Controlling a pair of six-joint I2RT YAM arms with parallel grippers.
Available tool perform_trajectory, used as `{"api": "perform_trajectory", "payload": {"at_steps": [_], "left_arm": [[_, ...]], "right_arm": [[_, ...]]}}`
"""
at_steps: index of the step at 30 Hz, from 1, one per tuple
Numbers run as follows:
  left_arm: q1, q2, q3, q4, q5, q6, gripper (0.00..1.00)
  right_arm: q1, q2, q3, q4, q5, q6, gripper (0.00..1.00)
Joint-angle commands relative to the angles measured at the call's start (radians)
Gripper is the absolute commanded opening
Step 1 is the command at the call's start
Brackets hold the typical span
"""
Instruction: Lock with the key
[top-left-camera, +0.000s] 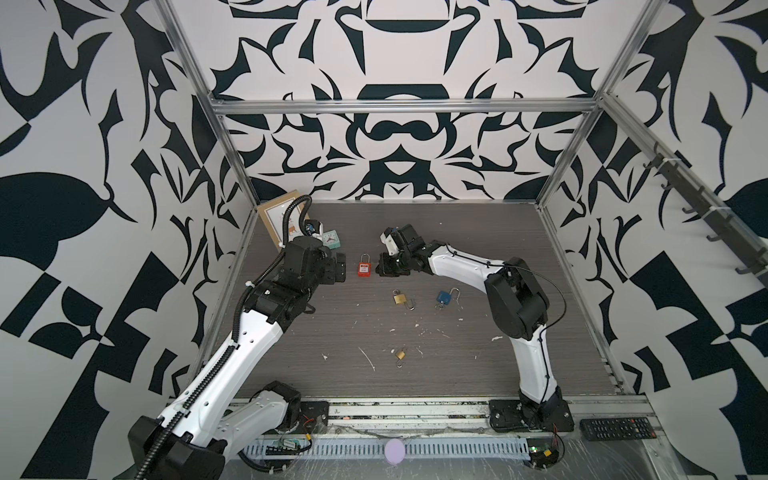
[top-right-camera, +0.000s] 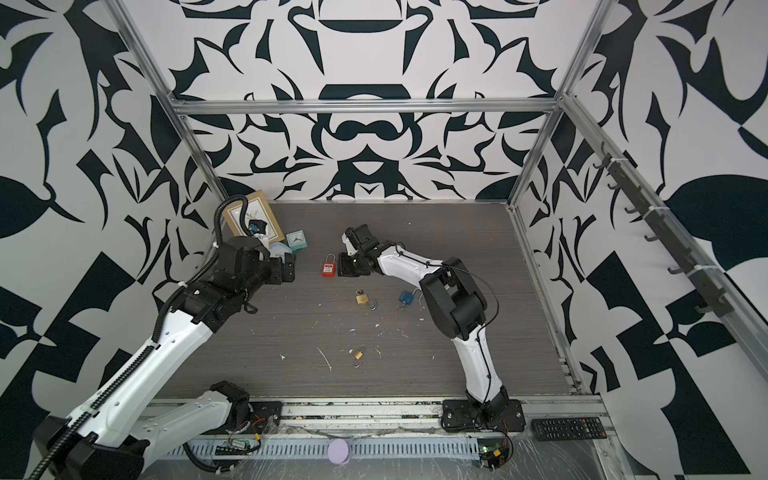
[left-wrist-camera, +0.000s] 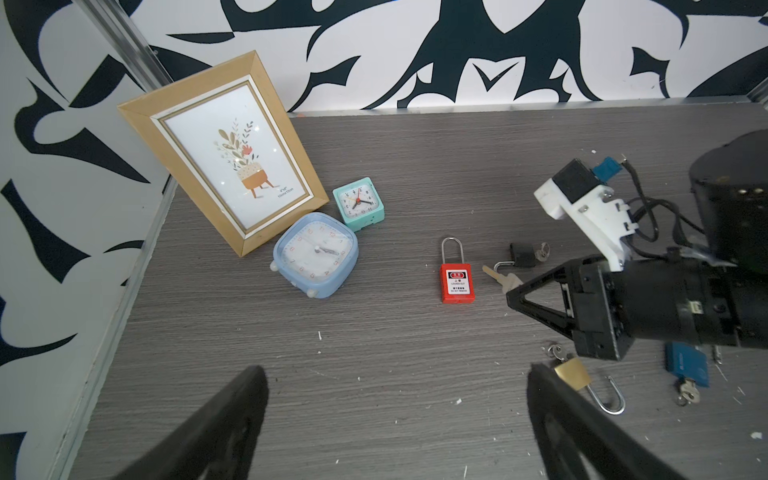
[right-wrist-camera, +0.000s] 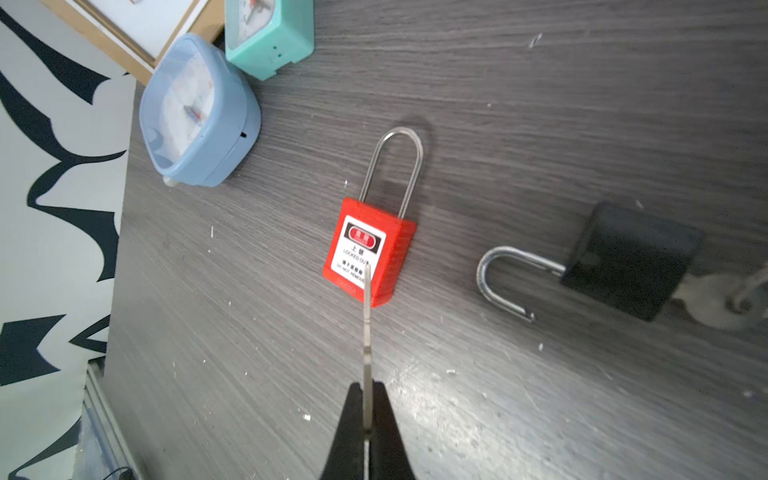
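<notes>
- Grey wood-grain tabletop (top-left-camera: 457, 365): a red padlock (top-left-camera: 364, 268) is seen lying flat toward the far middle, label up. It is used as the reference for the places below.
- Left gripper (top-left-camera: 341, 268): held to the left of the red padlock in both top views, apart from it. Its fingers (left-wrist-camera: 232, 415) are spread wide and nothing is held between them.
- Right gripper (right-wrist-camera: 365, 388): placed just right of the red padlock. The jaws are pinched together on the head of a flat silver key (right-wrist-camera: 367, 324).
- Wooden picture frame (left-wrist-camera: 220, 153): propped upright far left of the red padlock, in the back corner.
- Pale blue alarm clock (left-wrist-camera: 316, 255): laid face up left of the red padlock, just beside the frame's foot.
- Teal alarm clock (left-wrist-camera: 358, 203): stood left of and beyond the red padlock, just beside the blue clock.
- Red padlock, closer look: both shackle legs are seated in the body, and the shackle is pointed toward the back wall.
- Black padlock (right-wrist-camera: 631, 259): laid just right of the red padlock with its shackle swung open and keys hung at its base.
- Blue padlock (top-left-camera: 444, 297) and brass padlock (top-left-camera: 400, 298): laid right of and nearer the front than the red padlock, both with shackles open.
- Smaller brass padlock (top-left-camera: 400, 354): laid well to the front of the red padlock, shackle open.
- Key, closer look: the blade is aimed at the red padlock. In the left wrist view a narrow gap is seen between its tip and the padlock's side. The keyhole cannot be made out.
</notes>
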Motion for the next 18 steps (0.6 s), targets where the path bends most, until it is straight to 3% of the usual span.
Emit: {"api": "perform_trajectory", "payload": {"at_steps": [1, 18], "left_arm": [[0.004, 0.012, -0.002, 0.015, 0.006, -0.002, 1.0], [0.003, 0.049, 0.008, 0.015, 0.024, -0.009, 0.99]], "right_arm": [[0.004, 0.011, 0.069, -0.045, 0.029, 0.014, 0.0], [0.004, 0.104, 0.151, -0.051, 0.061, 0.025, 0.0]]}}
